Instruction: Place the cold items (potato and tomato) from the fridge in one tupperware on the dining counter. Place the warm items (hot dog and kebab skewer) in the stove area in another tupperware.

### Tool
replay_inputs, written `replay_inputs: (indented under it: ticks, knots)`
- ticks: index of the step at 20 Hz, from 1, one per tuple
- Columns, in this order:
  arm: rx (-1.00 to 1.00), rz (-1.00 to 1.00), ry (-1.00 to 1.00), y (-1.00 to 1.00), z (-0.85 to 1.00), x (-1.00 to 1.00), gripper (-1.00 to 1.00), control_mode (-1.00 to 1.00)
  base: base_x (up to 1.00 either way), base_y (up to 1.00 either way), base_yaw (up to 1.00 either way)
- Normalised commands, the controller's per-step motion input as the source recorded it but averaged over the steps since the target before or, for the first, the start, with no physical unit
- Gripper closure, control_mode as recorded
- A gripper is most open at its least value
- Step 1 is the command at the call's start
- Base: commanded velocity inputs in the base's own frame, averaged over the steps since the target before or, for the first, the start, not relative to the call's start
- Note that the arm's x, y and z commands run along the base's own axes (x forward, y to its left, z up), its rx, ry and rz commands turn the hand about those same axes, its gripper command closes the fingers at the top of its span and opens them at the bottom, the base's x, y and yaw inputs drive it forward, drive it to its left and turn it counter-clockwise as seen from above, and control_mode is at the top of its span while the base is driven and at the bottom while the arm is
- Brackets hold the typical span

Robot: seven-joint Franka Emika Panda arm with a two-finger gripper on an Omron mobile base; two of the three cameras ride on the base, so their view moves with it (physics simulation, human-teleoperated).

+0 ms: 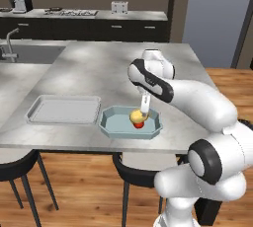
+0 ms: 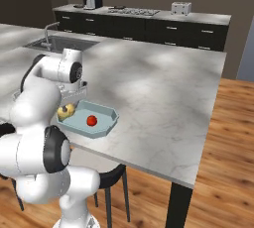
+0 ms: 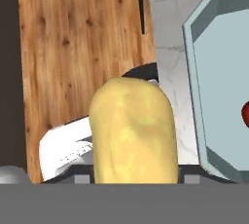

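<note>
The potato (image 3: pixel 132 130) fills the lower middle of the hand view, a yellow oblong whose long axis runs from 6 to 12 o'clock in that picture, its rounded end toward 12 and its lower end cut off by the picture's bottom. The gripper (image 1: pixel 143 112) is clamped on it, jaws part-way apart with the potato wedged between them. In the left base view the potato (image 1: pixel 137 116) shows in front of the middle of the blue-grey tupperware (image 1: pixel 111 125), at the edge of the dining counter (image 1: pixel 113 68); it is held up and not yet over the container. From the right base view it (image 2: pixel 66 110) shows at the 9 o'clock end of the tupperware (image 2: pixel 105 123), partly hidden behind the arm.

The tomato (image 2: pixel 92 120) lies inside the same tupperware, near its middle (a small red ball, apart from the potato in this view). In the left base view it (image 1: pixel 139 125) peeks out directly under the potato, mostly covered. In the hand view a red sliver (image 3: pixel 245 115) shows at the 3 o'clock edge, cut off.

A second, paler tray-like tupperware (image 1: pixel 64 109) rests just beside the first at its 9 o'clock side.
</note>
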Motion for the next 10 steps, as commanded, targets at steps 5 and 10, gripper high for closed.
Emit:
replay_inputs:
  ticks: [5, 10]
  knots:
    - [0.00, 0.01, 0.00, 0.19, -0.51, 0.87, 1.00, -1.00, 0.00, 0.00, 0.00]
    - [0.00, 0.00, 0.00, 0.17, -0.58, 0.78, 1.00, -1.00, 0.00, 0.00, 0.00]
